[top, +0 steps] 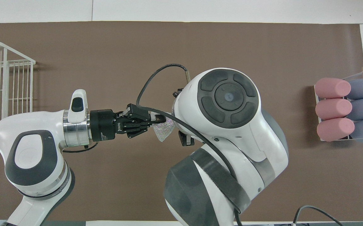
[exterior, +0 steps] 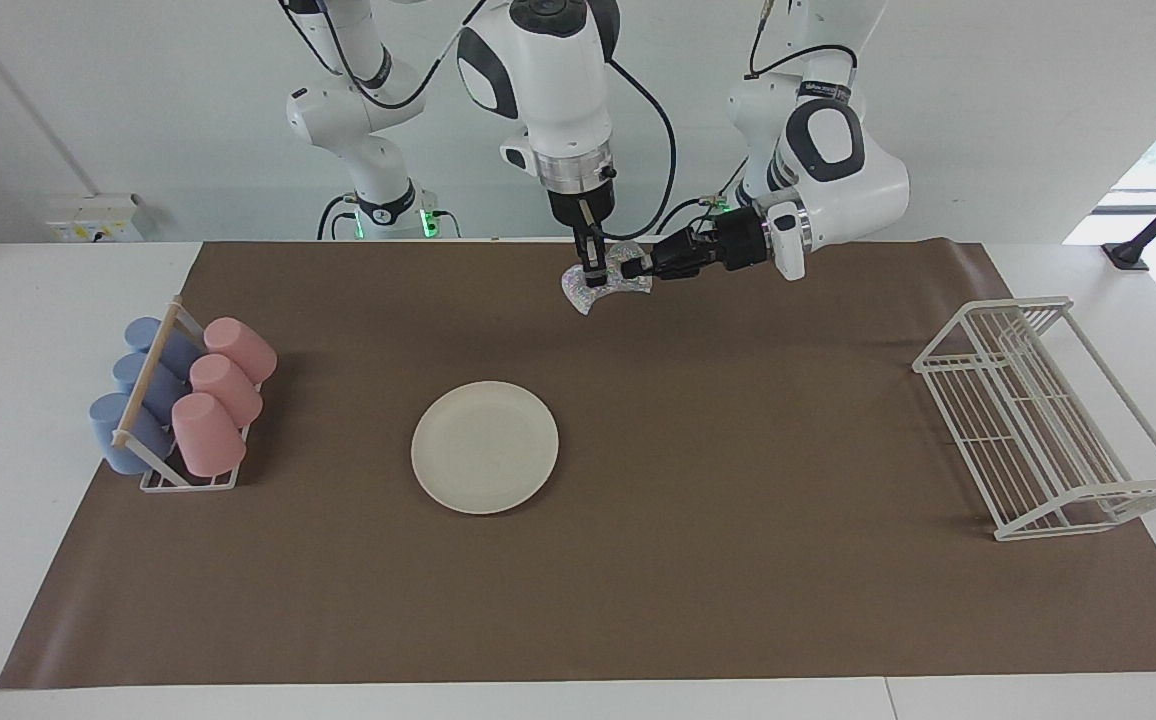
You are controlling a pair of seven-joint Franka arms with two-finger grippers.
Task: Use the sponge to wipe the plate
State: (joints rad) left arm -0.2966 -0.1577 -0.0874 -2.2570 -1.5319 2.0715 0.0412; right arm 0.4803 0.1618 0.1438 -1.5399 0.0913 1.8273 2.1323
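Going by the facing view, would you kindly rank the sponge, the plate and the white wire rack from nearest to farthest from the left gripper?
1. Sponge, at the left gripper, also held by the right gripper.
2. Plate, mid-mat.
3. White wire rack, at the left arm's end.

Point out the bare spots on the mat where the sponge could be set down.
Widest bare stretch: brown mat between plate and white wire rack. Also free: the strip along the mat's edge farthest from the robots. Narrower gap between plate and cup rack. Crowded: the robots' edge, where right gripper and left gripper meet at the sponge.
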